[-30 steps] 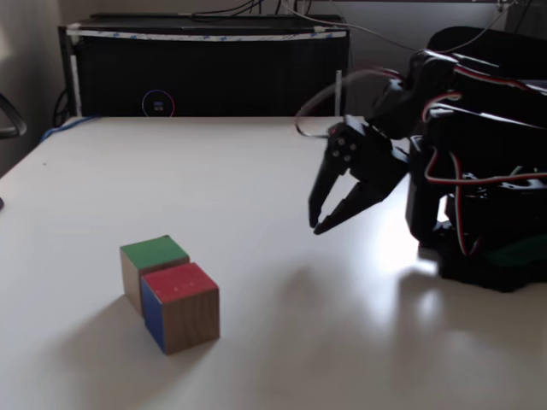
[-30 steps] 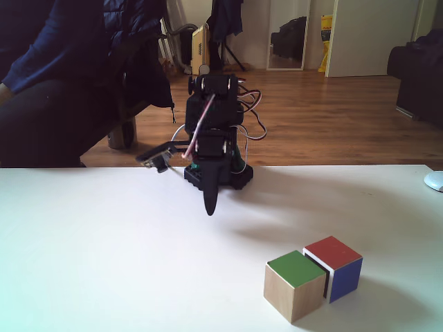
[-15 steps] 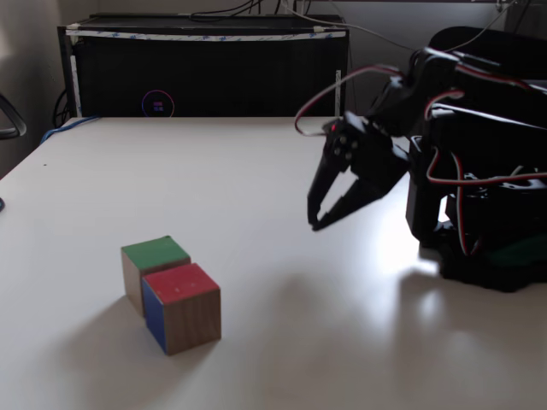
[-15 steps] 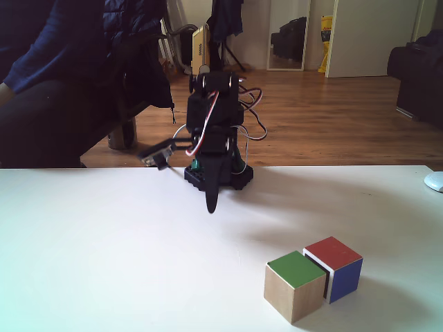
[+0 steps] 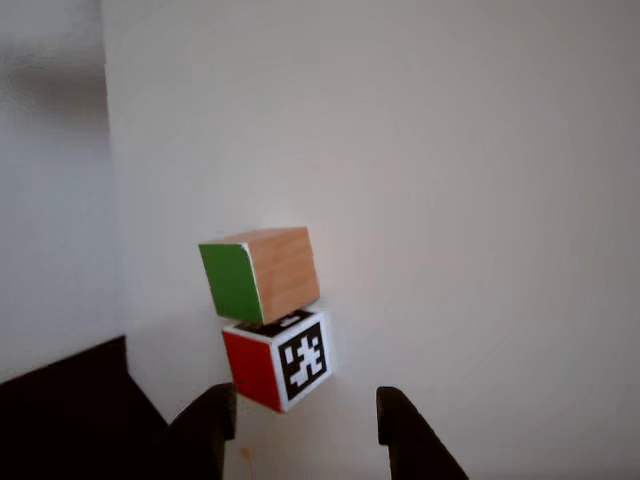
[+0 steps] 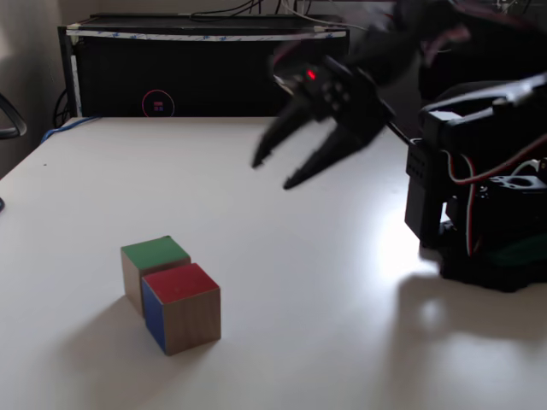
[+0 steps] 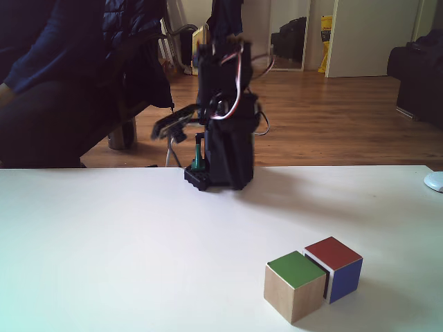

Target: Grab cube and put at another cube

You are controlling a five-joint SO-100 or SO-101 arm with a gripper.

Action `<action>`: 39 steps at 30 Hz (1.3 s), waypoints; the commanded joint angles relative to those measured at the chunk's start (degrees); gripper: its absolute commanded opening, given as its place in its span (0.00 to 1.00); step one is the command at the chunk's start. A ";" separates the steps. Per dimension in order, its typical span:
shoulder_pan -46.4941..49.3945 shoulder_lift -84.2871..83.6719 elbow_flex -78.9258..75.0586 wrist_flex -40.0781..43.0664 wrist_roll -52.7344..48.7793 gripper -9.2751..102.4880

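The white table takes up most of the room's foreground, its near edge cut off in both fixed views. Behind it, a person in dark clothing sits mostly cropped by the frame's left side. The black arm rises from its base at the table's far side; its upper links blur in a fixed view and run off the top edge. The gripper hangs above the table, smeared by motion, its 2 fingers spread apart with nothing between them. In the other view, only the 2 dark fingertips poke in from below. The cube sits on the table, green face up, touching another cube, whose red face is up. Its marker faces are hidden in both fixed views; none shows in the other view.
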 commanded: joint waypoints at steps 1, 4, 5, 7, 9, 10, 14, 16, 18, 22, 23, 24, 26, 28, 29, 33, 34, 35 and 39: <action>-0.18 -16.35 -15.47 0.53 -2.81 0.31; -0.26 -25.75 -26.02 3.52 -4.92 0.31; -0.26 -28.30 -29.09 4.31 -5.36 0.31; -0.62 -33.93 -35.07 6.42 -6.42 0.32; -1.41 -40.43 -41.13 9.49 -7.73 0.33; -1.76 -43.86 -44.21 11.25 -8.53 0.34; -3.78 -58.36 -56.43 19.16 -12.83 0.50; -4.48 -64.95 -62.14 22.32 -12.39 0.52; -4.92 -70.93 -67.50 24.70 -11.25 0.53; -5.27 -79.37 -75.23 26.19 -10.63 0.53; -5.27 -81.04 -76.99 26.46 -10.28 0.53; -5.45 -82.62 -78.75 26.81 -10.20 0.52; -5.89 -85.69 -82.00 27.86 -9.93 0.52; -6.33 -88.07 -84.29 28.30 -9.67 0.52; -6.50 -89.03 -84.99 28.30 -9.58 0.52; -7.82 -92.11 -86.92 28.39 -8.96 0.52; -8.09 -92.72 -87.36 28.39 -8.79 0.52; -8.44 -93.34 -87.71 28.48 -8.70 0.52; -9.32 -95.89 -89.30 28.48 -8.17 0.52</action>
